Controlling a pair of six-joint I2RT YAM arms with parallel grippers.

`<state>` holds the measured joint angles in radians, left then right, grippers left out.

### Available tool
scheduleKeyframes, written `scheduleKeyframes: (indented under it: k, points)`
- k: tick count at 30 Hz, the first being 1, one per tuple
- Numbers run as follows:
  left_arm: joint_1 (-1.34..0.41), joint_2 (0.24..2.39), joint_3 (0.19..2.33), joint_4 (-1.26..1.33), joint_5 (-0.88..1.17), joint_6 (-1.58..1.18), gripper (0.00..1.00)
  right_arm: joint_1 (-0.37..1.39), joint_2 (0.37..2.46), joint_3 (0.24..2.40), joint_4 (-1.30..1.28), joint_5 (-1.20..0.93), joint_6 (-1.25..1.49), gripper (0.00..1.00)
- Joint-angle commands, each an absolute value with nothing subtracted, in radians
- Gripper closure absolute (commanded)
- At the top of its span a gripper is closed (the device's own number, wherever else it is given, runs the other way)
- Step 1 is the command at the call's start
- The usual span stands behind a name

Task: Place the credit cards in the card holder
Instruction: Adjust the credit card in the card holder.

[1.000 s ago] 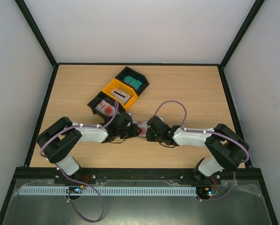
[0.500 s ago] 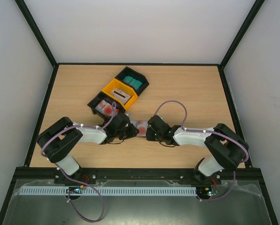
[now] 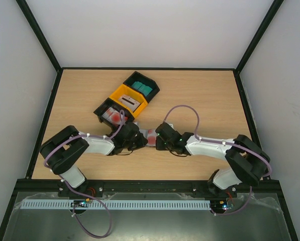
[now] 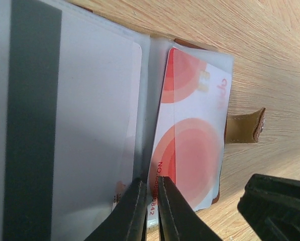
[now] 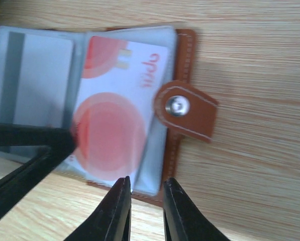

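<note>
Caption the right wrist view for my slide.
Open card holder on the table, a red-and-white credit card partly in its clear sleeve, the right gripper at its near edge.

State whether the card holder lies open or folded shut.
Open: the card holder lies spread, both clear sleeves showing, snap strap unfastened beside the red-and-white card.

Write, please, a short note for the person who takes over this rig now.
Left hand: nearly shut, tips at the red-and-white card's edge near the fold.
Right hand: slightly open, tips at the card holder's near edge, holding nothing.
Card holder lies open on the table between the arms.
Done: grey card sits in its sleeve, red-and-white card only partly in.
To do: teal cards and others in the bins.
</note>
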<state>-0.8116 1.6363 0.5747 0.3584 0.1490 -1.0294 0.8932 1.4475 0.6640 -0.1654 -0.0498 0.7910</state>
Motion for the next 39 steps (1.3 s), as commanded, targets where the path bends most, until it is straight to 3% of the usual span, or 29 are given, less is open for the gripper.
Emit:
scheduleKeyframes:
  k: [1, 6, 18, 23, 28, 39]
  points:
    - [-0.816, 1.678, 0.557, 0.22, 0.095, -1.038, 0.9, 0.91, 1.487, 0.708, -0.147, -0.099, 0.75, 0.82]
    - [-0.815, 1.672, 0.563, 0.175, 0.059, -1.044, 0.91, 0.91, 1.553, 0.744, -0.121, -0.108, 0.728, 0.83]
    - [-0.815, 1.689, 0.554, 0.207, 0.088, -1.037, 0.93, 0.924, 1.685, 0.795, -0.16, -0.101, 0.719, 0.98]
    - [-0.815, 1.687, 0.55, 0.221, 0.096, -1.04, 0.94, 0.935, 1.638, 0.81, -0.17, -0.093, 0.72, 0.96]
    - [-0.816, 1.658, 0.542, 0.183, 0.032, -1.058, 0.95, 0.948, 1.565, 0.843, -0.233, 0.087, 0.73, 0.9]
    - [-0.814, 1.658, 0.539, 0.191, 0.033, -1.071, 0.96, 0.949, 1.65, 0.837, -0.159, -0.021, 0.705, 0.91]
